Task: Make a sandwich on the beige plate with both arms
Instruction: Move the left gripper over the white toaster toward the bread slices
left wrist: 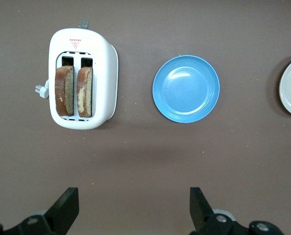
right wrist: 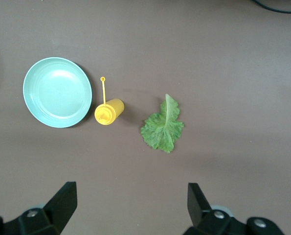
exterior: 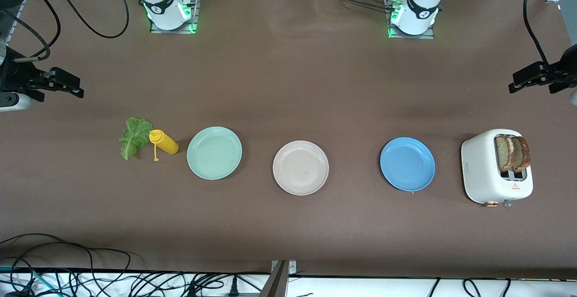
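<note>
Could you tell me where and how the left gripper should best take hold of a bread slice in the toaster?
Probably from straight above, pinching the crusty top edge of a bread slice across its flat faces: both stand upright in the toaster slots, only tops exposed. The left gripper is open.

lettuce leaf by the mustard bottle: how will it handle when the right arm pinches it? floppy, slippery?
Probably floppy: the lettuce leaf is thin and ruffled and lies flat on the table, so it should droop from a pinch. Likely very light, and may slide if nudged. The paler midrib looks like the stiffest part to grab. The right gripper is open above it.
</note>
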